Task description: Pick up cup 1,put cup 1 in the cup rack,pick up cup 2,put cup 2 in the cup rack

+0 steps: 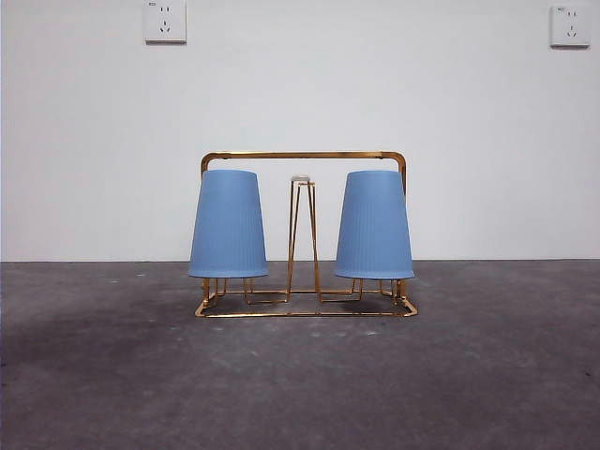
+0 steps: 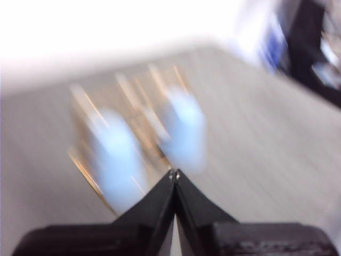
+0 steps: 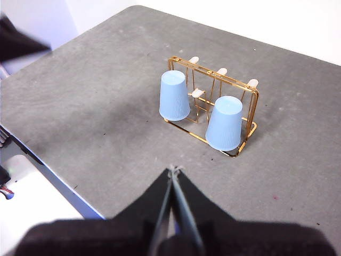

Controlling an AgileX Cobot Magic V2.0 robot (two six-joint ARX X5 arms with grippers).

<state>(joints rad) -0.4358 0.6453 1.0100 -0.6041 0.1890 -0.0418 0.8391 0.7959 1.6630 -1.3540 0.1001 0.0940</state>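
Note:
Two blue cups stand upside down on the pegs of the gold wire cup rack point(image 1: 303, 156), one on the left point(image 1: 228, 225) and one on the right point(image 1: 374, 225). Nothing shows which is cup 1 and which is cup 2. A bare peg with a pale tip point(image 1: 300, 179) rises between them. In the right wrist view the cups point(image 3: 174, 96) point(image 3: 225, 122) and the rack point(image 3: 253, 106) lie well beyond my right gripper point(image 3: 174, 169), which is shut on nothing. The left wrist view is motion-blurred. It shows the cups point(image 2: 118, 160) point(image 2: 185, 128) beyond my left gripper point(image 2: 174, 173), also shut and empty.
The grey table point(image 1: 300, 384) runs back to a white wall with two sockets point(image 1: 165, 21) point(image 1: 570, 24). The table's edge point(image 3: 48, 165) shows in the right wrist view, with a dark blurred shape point(image 3: 21, 42) at the far side.

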